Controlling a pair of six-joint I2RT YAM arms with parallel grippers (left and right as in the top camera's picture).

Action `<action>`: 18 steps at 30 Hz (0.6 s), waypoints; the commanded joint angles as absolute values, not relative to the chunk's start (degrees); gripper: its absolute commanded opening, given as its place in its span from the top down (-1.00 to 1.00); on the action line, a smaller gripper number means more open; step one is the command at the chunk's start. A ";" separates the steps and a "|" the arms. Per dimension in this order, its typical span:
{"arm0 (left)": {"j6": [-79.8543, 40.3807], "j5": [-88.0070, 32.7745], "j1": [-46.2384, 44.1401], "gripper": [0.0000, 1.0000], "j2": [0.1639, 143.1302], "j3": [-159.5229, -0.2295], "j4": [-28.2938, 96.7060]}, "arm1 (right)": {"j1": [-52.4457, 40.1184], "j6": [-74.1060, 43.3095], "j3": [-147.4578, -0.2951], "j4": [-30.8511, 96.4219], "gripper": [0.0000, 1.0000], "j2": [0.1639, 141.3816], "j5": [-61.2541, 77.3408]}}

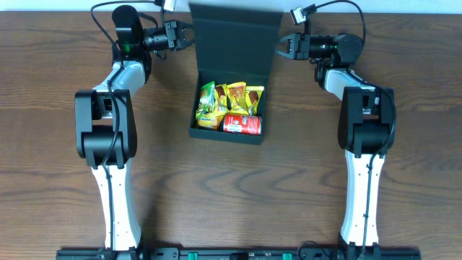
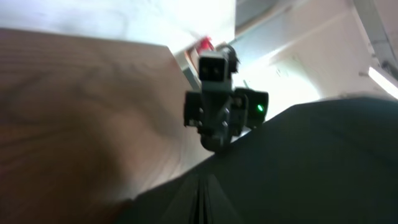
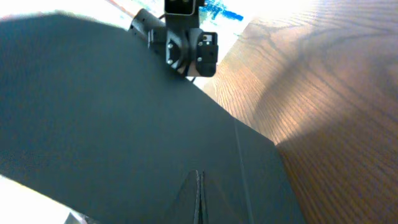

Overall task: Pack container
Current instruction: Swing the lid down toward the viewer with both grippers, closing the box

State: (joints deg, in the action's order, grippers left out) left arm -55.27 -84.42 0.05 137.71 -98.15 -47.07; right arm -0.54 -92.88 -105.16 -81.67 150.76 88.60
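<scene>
1. overhead: the container point(image 1: 224, 135), a dark teal box, sits at the middle of the surface point(image 1: 58, 144). its lid point(image 1: 234, 36) stands open at the 12 o'clock side.
2. overhead: inside the box, yellow and green snack packets point(image 1: 220, 100) fill the 12 o'clock part. a red can point(image 1: 242, 124) lies on its side at about 5 o'clock.
3. overhead: the left claw point(image 1: 186, 34) is at the 9 o'clock edge of the lid and the right claw point(image 1: 283, 45) at the 3 o'clock edge. each tip is right at its edge. i cannot tell from here whether either pinches the board.
4. left wrist: the left claw point(image 2: 202, 186) shows at 6 o'clock, its fingers together with only a thin seam between them. nothing is seen between them.
5. left wrist: the dark lid point(image 2: 323, 162) fills the 4 o'clock part of the view. the right claw point(image 2: 216, 124) is at centre, over the lid's far edge. the surface point(image 2: 74, 124) takes the 9 o'clock side. the view is blurred.
6. right wrist: the right claw point(image 3: 199, 190) is at 6 o'clock, its fingers closed on each other.
7. right wrist: the lid point(image 3: 93, 112) covers the 9 o'clock half. the left claw point(image 3: 180, 53) is at 12 o'clock, beyond its far edge. the wood-grain surface point(image 3: 336, 93) lies toward 3 o'clock.
</scene>
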 commanded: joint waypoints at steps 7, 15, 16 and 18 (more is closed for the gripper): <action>-59.22 -90.63 0.12 0.88 138.87 -98.41 -53.47 | -0.45 -101.14 -105.54 -87.85 0.97 151.41 89.21; -59.16 -90.35 0.62 0.88 138.87 -98.41 -53.45 | -0.56 -102.39 -105.54 -88.01 0.98 151.41 89.19; -59.18 -89.93 0.73 0.88 138.87 -98.41 -53.45 | -0.60 -102.45 -105.54 -87.99 0.97 151.41 89.19; -59.18 -88.68 0.93 0.88 138.87 -98.41 -53.45 | -0.78 -103.26 -105.54 -88.01 0.97 151.41 89.10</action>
State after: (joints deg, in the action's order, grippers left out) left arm -58.76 -89.38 0.19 137.71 -98.15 -52.95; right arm -0.56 -101.62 -105.16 -86.98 150.76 88.60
